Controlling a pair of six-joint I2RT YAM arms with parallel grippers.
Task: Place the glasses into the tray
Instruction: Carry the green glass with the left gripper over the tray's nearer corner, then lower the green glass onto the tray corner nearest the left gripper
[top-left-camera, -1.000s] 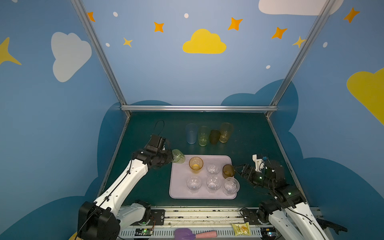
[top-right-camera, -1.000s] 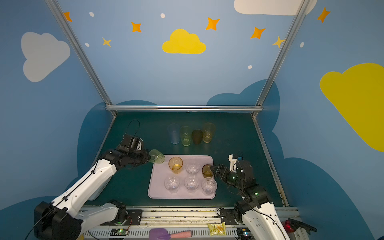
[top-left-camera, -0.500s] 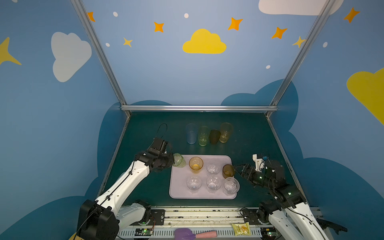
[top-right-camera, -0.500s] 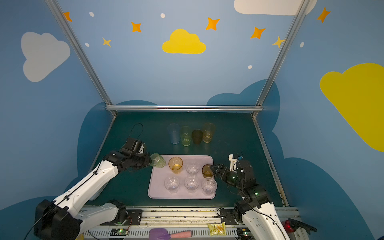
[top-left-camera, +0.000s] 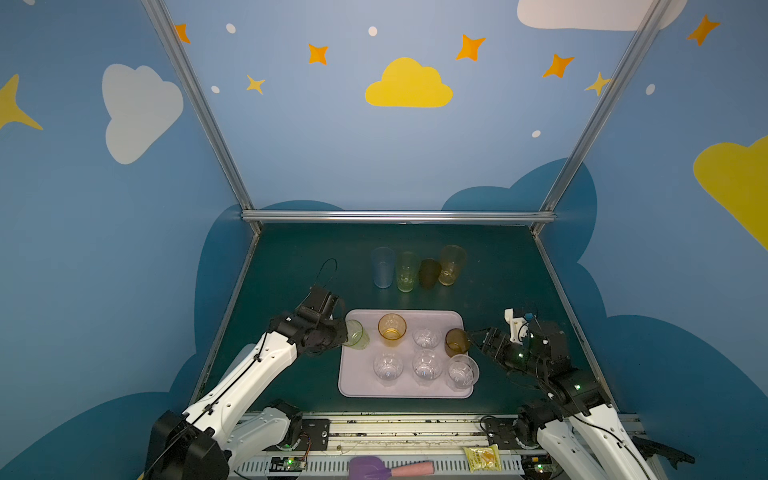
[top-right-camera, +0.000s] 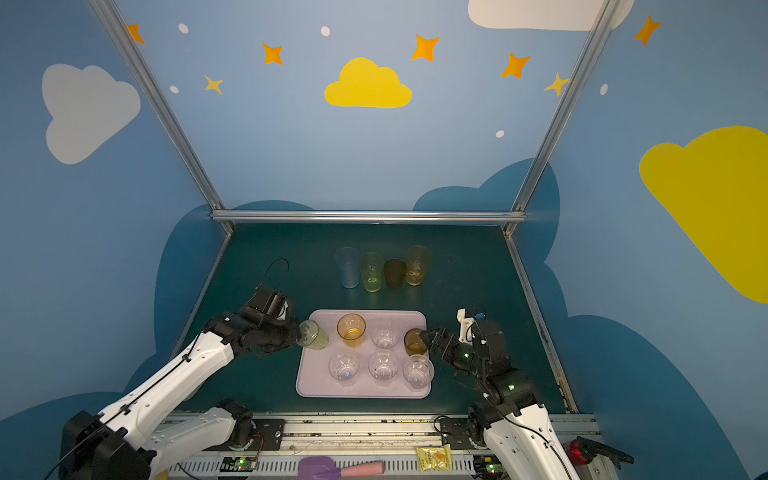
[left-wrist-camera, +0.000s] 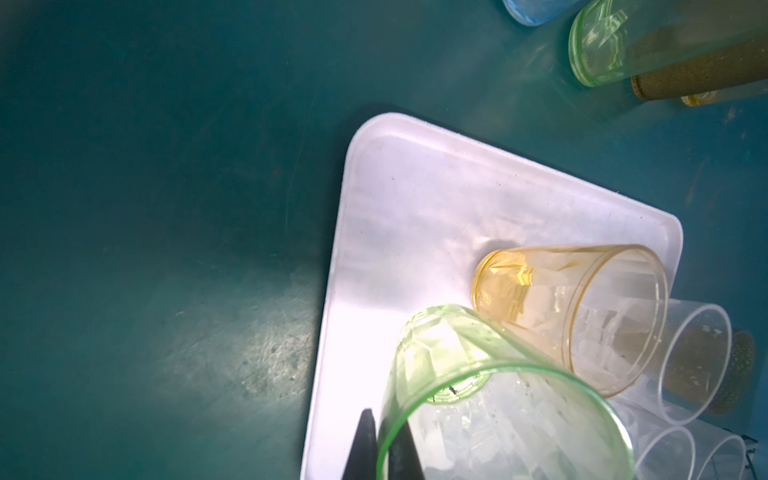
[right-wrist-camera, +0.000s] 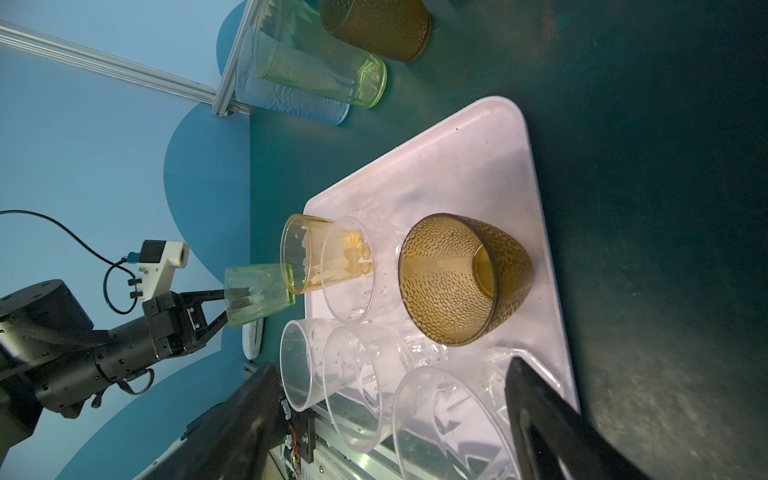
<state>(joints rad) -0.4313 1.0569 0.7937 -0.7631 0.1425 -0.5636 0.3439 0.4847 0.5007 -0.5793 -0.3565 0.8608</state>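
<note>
My left gripper (top-left-camera: 345, 332) is clamped on the rim of the short green glass (top-left-camera: 356, 335), which is tilted over the tray (top-left-camera: 361, 386) at its 10 o'clock corner. My right gripper (top-left-camera: 478, 337) has its jaws wide apart at the tray's 3 o'clock, just beside the brown glass (top-left-camera: 456, 341). A row of glasses (top-left-camera: 406, 272) stands at 12 o'clock, off the tray.

Tumblers: 11 total.
Short clear faceted tumblers (top-left-camera: 424, 337) (top-left-camera: 387, 366) (top-left-camera: 426, 365) (top-left-camera: 462, 372): 4.
Short amber tumbler (top-left-camera: 391, 329): 1.
Short brown dotted tumblers (top-left-camera: 456, 341) (top-left-camera: 429, 273): 2.
Short green tumbler (top-left-camera: 356, 334): 1.
Tall tumblers: 3, namely 1 blue (top-left-camera: 383, 267), 1 green (top-left-camera: 406, 272), 1 yellow (top-left-camera: 452, 264).
Pink-lilac tray (top-left-camera: 361, 386): 1.
Robot arms (top-left-camera: 249, 374) (top-left-camera: 594, 440): 2.
Purple-and-pink utensil (top-left-camera: 374, 468): 1.
Yellow packet (top-left-camera: 482, 457): 1.
</note>
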